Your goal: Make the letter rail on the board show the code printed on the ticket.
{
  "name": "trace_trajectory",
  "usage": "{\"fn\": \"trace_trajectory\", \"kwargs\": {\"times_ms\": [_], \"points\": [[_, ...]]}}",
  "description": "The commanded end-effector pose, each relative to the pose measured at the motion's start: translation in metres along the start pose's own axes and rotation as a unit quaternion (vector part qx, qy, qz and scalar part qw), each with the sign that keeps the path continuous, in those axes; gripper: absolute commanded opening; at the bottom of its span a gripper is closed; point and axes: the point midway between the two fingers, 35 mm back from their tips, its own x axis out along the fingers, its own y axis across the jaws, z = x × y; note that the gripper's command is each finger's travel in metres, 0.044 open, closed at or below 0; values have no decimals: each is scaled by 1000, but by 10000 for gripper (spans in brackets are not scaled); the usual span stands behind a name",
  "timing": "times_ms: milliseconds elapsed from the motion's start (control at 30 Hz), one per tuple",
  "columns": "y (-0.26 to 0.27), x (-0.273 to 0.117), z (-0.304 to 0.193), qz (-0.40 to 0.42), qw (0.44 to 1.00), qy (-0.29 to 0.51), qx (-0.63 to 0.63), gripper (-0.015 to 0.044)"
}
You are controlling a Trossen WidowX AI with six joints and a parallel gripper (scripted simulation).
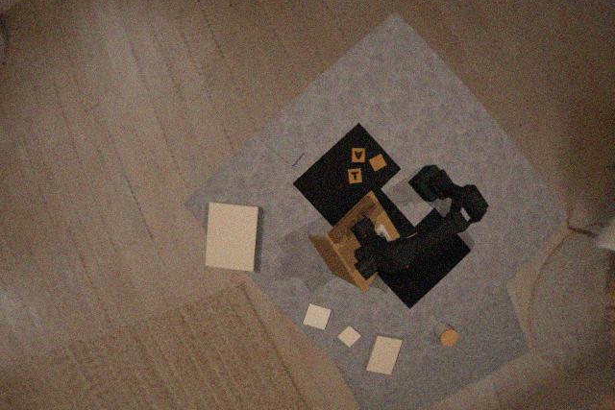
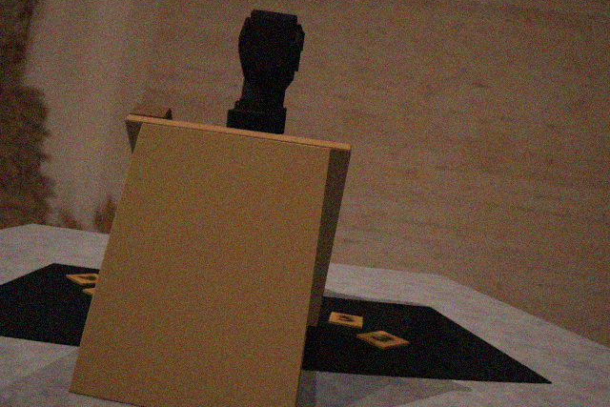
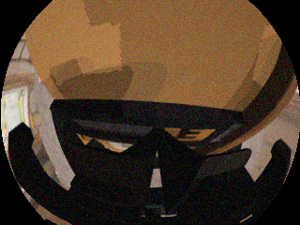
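The gripper (image 1: 365, 251) (image 3: 157, 133) has its jaws together, and nothing shows between them. The E tile (image 3: 189, 135) shows beyond the fingers, in front of the board (image 1: 337, 258) (image 2: 196, 245) (image 3: 187, 47); whether it is home, I cannot tell. Loose tiles (image 1: 358, 155) (image 2: 82, 278) lie on the mat (image 1: 323, 181) (image 2: 44, 311). If this is a push — my guess — press low and straight along the rail, stop at firm contact, then back off without dragging it.
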Motion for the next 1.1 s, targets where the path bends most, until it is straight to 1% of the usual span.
{"fn": "trace_trajectory", "kwargs": {"times_ms": [0,900,1067], "points": [[-2,0,0,-1,1000,-1,-2,0],[-10,0,1,-1,1000,-1,-2,0],[-7,-5,-4,-1,1000,0,-2,0]]}}
